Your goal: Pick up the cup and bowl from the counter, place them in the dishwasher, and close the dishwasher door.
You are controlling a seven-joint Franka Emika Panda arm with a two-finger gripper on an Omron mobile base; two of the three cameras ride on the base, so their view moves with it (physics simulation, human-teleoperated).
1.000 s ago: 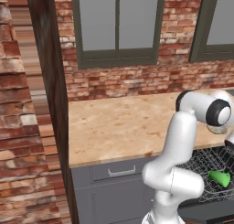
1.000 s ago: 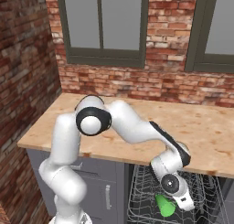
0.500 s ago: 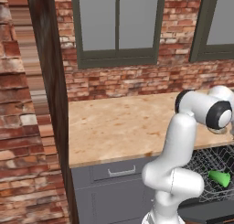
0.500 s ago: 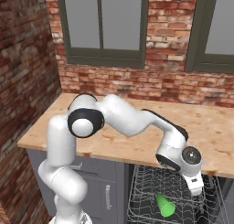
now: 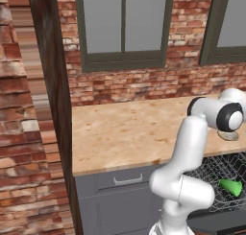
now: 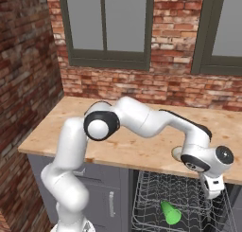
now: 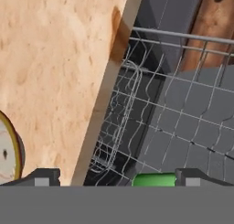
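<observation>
at lower right of the right base view, the tool (image 6: pixel 211 192) hangs released and empty over the dishwasher (image 6: pixel 184 202) rack, having risen from the cup (image 6: pixel 170 212) it hovered just above a second ago. the cup now lies on its side in the rack, low and centre. the bowl (image 6: pixel 178 153) sits on the counter (image 6: pixel 137 148) just left of the wrist, so judged next: fetch the bowl, then shut the door.

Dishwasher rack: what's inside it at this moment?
The green cup lies on its side in the wire rack, with nothing else seen in there. The bowl sits on the counter, partly hidden by the arm. The rack's far right is cut off.
</observation>
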